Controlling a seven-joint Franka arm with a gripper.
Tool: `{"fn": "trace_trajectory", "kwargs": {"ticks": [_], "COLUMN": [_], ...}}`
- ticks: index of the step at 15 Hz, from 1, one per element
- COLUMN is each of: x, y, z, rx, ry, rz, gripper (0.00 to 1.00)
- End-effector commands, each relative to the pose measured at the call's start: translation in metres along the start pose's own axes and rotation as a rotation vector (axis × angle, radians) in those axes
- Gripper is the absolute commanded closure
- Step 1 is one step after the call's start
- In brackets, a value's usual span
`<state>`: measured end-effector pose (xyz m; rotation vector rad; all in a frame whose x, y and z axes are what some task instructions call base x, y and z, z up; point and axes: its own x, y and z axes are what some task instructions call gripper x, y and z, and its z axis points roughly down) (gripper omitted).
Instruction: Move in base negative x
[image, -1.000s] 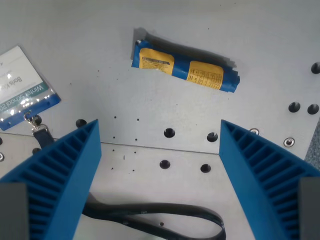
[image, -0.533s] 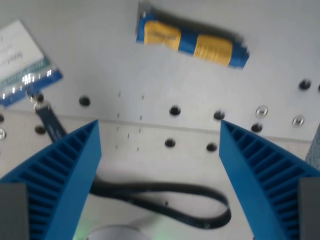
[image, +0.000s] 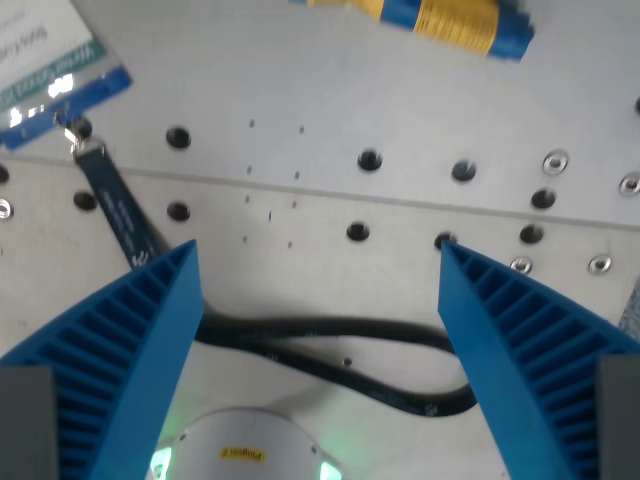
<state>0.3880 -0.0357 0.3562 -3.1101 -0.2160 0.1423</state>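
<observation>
The pincer (image: 318, 340) stands wide apart and empty, its two ribbed blue fingers (image: 120, 360) framing the lower half of the wrist view, with nothing between them but bare surface, cord and the top of a white dome. The task names no object; the thing to move is the pincer itself, along the base's negative x.

To do this step well, I judge the travel should be a pure translation: height held, wrist not rotating, fingers left apart so nothing gets pinched on the way. A black strap (image: 340, 360) loops on the tabletop right between and below the fingers, and a white dome (image: 240, 450) with green lights sits just under the pincer at the bottom edge. If the fingertips ride low, they could snag the strap, so clearance matters most.

Ahead of the pincer, well apart, a blue-and-yellow roll (image: 440, 18) lies at the top edge, partly cut off. A badge (image: 50, 70) lies ahead towards the wrist view's left, its lanyard running down behind the left-hand finger.

The tabletop (image: 300, 100) is grey metal plate, drilled with holes and some screws, with a seam across it ahead of the fingertips. Only a sliver of speckled grey beyond the table shows, at the right edge.
</observation>
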Motion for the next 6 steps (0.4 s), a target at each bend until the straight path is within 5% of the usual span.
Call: {"fn": "trace_trajectory", "kwargs": {"ticks": [1,6], "x": [-0.023,-0.047], "y": [-0.008,-0.015], "z": [0.001,0.008], "rx": [-0.026,-0.026], "ry": [0.079,0.079], "rz": [0.004,0.004], "gripper": [0.00,0.00]}}
